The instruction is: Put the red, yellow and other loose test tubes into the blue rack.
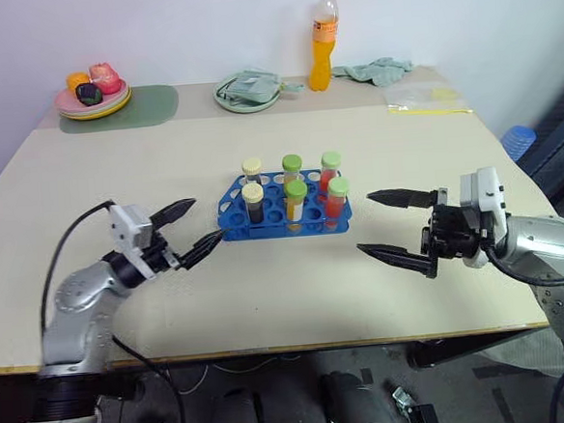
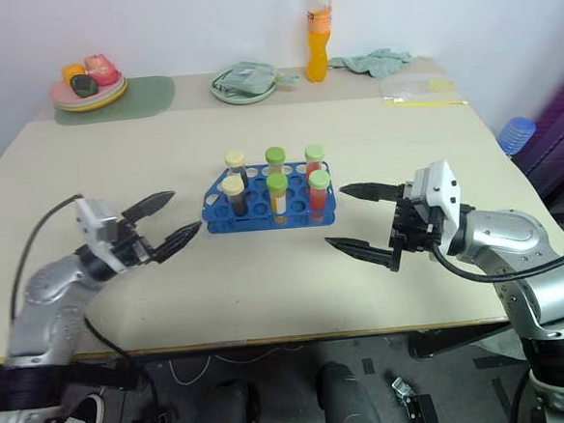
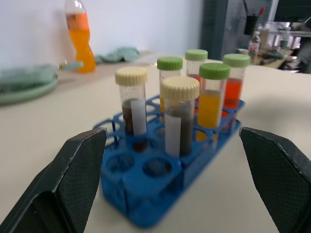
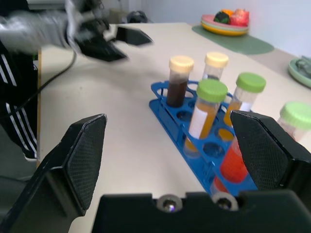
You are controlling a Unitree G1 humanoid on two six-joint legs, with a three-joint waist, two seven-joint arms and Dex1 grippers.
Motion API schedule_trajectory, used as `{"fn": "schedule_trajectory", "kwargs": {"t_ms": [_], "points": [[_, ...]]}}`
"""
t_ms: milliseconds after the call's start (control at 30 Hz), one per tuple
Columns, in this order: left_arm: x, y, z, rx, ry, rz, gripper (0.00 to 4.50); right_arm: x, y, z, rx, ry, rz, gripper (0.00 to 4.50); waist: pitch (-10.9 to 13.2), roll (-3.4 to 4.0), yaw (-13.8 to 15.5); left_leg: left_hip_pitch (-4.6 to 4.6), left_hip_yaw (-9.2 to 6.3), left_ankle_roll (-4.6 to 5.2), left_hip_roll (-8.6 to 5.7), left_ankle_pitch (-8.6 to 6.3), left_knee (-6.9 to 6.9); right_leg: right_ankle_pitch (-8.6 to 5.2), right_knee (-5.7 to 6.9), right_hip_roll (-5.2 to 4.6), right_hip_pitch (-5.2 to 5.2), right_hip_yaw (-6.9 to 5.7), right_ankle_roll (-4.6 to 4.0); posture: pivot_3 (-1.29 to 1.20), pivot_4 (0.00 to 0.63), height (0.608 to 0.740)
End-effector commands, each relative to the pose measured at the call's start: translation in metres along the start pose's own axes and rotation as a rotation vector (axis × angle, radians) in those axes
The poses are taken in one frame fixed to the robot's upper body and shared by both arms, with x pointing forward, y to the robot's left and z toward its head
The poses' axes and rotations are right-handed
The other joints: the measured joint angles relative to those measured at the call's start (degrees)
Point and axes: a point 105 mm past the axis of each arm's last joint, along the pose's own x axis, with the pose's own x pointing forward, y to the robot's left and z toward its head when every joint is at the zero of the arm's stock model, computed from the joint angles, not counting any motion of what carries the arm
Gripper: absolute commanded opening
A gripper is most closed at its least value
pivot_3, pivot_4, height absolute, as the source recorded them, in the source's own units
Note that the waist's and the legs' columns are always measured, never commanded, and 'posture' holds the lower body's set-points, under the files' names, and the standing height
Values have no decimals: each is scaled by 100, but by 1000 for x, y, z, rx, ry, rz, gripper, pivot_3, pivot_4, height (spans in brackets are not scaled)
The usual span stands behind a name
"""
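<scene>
Now six tubes upright in rack

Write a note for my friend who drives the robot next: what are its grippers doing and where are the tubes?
Left gripper: open, holding nothing, just left of the blue rack.
Right gripper: open, holding nothing, to the rack's right.
Done: six capped tubes stand upright in the rack, two cream-capped, four green-capped.
Left: no loose tubes lie on the table; the job looks finished.
</scene>
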Motion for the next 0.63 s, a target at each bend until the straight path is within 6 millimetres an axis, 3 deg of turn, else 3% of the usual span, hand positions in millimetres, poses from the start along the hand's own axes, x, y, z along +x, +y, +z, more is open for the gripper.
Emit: {"fn": "schedule_trajectory", "kwargs": {"t_ms": [33, 300, 633], "points": [[-24, -12, 23, -34, 73, -138, 4486, -14, -8, -1, -27, 15, -14, 4500, 3, 3, -12, -1, 2, 0, 3, 0, -2, -1, 0, 1, -5, 0, -2, 0, 150, 740], [-35, -14, 28, 86, 98, -212, 4486, -30, -26, -6, -59, 72, -62, 4500, 12, 19, 18, -1, 11, 1, -1, -1, -2, -2, -4, -7, -5, 0, -3, 0, 150, 740], [-21, -20, 20, 91, 76, -269, 4486, -33, -24, 0, -72, 100, -71, 4500, 12, 19, 6, -1, 12, 1, 0, -1, -2, -1, -3, -3, -6, 2, -2, 0, 150, 740]]}}
